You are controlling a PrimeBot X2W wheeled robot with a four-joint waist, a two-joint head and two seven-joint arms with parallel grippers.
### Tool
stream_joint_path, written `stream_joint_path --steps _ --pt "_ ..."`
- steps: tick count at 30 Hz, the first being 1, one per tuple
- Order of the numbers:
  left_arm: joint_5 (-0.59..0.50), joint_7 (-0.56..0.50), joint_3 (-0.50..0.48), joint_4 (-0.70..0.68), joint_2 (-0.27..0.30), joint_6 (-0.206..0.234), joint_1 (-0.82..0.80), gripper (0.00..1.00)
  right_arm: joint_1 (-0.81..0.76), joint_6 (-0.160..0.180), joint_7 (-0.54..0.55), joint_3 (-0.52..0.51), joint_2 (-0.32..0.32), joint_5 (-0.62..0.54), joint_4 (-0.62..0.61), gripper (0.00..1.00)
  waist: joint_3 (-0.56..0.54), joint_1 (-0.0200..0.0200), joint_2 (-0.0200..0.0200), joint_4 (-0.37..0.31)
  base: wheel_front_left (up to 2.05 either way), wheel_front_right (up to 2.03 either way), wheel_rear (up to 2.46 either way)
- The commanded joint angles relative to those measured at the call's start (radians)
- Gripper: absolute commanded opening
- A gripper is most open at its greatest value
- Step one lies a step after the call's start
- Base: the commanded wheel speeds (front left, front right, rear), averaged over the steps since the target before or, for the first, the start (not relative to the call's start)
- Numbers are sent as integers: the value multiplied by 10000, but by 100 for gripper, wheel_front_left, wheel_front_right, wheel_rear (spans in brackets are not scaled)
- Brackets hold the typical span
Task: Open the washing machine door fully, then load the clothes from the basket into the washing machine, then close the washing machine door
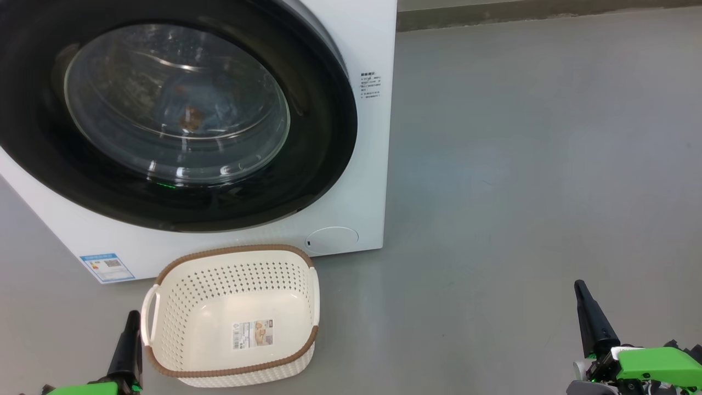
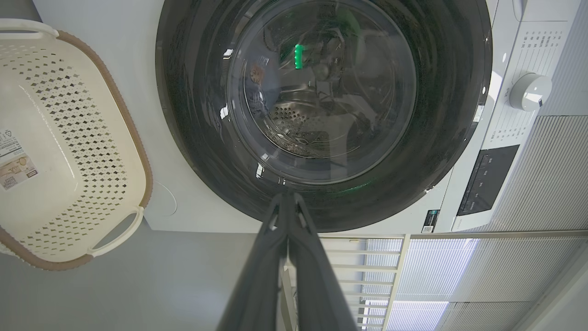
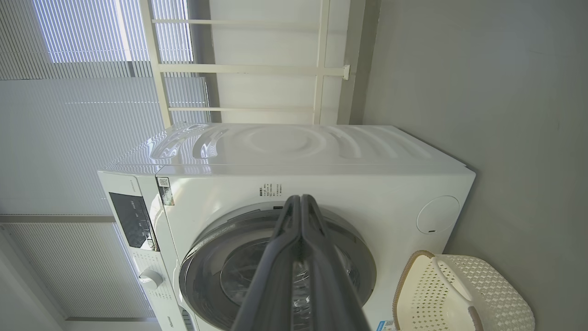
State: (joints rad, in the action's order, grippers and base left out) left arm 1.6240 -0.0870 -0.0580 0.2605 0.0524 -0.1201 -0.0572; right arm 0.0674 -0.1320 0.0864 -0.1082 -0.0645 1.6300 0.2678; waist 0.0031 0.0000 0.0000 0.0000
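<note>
Head view: left hand (image 1: 132, 319) has both fingers pressed together, holding nothing. The right hand (image 1: 581, 291) is the same, also empty.

- The basket (image 1: 236, 250) sits on the floor (image 1: 521, 164), just right of the left hand. Its near side handle (image 1: 149, 314) is right beside the fingers; can't tell if they touch. Nothing in it but the label.
- The washing machine door (image 1: 321, 137) is straight ahead of the left hand, past the basket. It looks flush with the washing machine (image 1: 375, 44).
- The clothes (image 1: 190, 117) show as a blue and orange-brown patch behind the glass, so I'd say they're loaded.
- The right hand is well apart from all of it, out over bare floor.

Handling, my read:
- Door: rigid, probably heavy with that glass bowl. The glossy ring is slick, so pinching its face likely won't hold. Hook the rim edge on the latch side instead; I can't make out a pull recess from here.
- Basket: light, stiff plastic that will slide if nudged. Take it by a side handle.
- Clothes: limp and light. Pinch a fold.
</note>
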Motion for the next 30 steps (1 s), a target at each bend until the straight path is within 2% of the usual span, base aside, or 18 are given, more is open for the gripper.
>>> stream_joint_path --steps 1,30 --pt "38 -77 -326 -163 147 -105 -488 0 381 13 61 202 -44 1 -245 0 0 0 0 0 0 0 0" --pt "-25 -138 -402 -160 93 -105 -494 0 388 13 128 119 15 -69 -240 0 0 0 0 0 0 0 0"
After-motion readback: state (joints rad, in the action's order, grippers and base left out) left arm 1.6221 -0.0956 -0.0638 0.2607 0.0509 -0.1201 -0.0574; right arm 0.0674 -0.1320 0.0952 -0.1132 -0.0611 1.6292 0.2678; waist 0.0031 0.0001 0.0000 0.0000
